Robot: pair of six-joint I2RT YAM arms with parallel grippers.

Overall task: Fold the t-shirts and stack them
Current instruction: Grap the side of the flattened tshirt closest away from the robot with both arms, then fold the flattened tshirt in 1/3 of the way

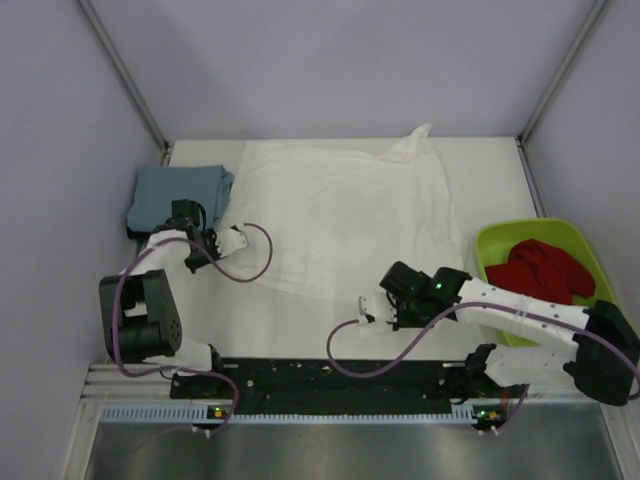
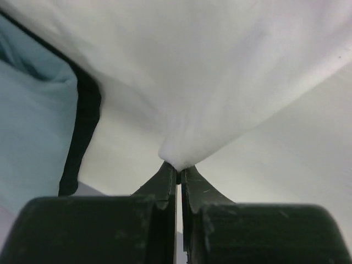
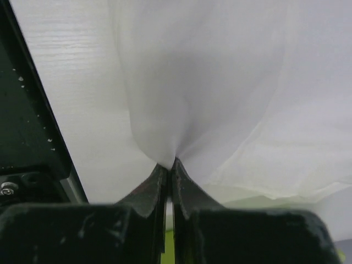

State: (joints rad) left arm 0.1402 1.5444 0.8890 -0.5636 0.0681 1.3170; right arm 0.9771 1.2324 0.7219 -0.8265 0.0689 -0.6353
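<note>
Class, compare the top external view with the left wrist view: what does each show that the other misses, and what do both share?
Only the top external view shows the lime-green bin holding a red cloth, the right gripper shut on the near edge of the white t-shirt, and that shirt's whole spread. Only the left wrist view shows close up how the left gripper pinches a fold of the white cloth, jaws closed. Both show the white t-shirt, the blue-grey t-shirt folded beside it, and the left gripper.
</note>
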